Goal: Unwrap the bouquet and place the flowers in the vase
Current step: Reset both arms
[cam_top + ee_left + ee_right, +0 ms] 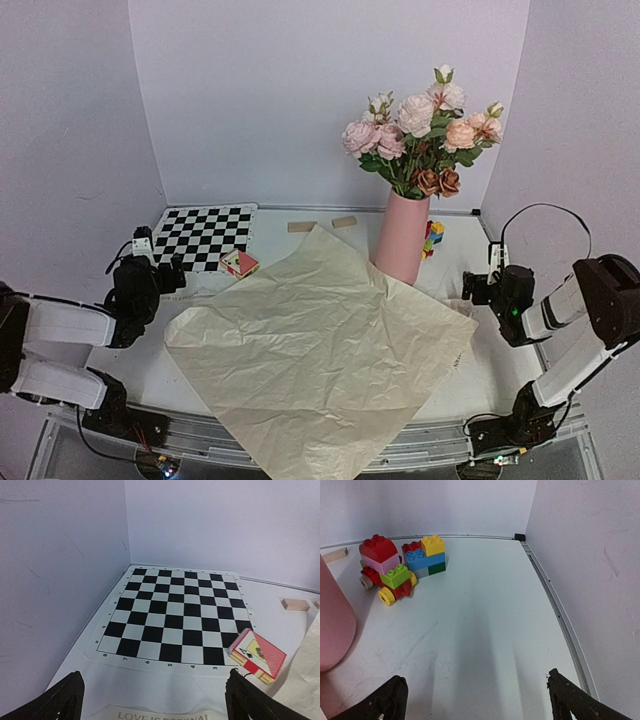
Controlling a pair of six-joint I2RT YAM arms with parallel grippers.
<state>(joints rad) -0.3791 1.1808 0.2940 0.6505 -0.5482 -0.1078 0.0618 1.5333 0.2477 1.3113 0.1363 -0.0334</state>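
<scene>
Black fingers of the left gripper (155, 699) and right gripper (475, 700) stand wide apart on nothing, cropped at each wrist view's bottom corners. Crinkled peach-tan paper sheet (320, 340) lies spread over the lower centre, overhanging the near edge of the table (478, 372). At upper right, the tall matte pink vase (402, 238) holds the pink, white and rust flowers (420, 125), half hiding colourful toy blocks (433, 238).

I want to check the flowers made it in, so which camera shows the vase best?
The top external view: the whole vase stands upright with the flowers in its mouth. The right wrist view catches only a pink slice of its side at the left edge; the left wrist view misses it.
</scene>
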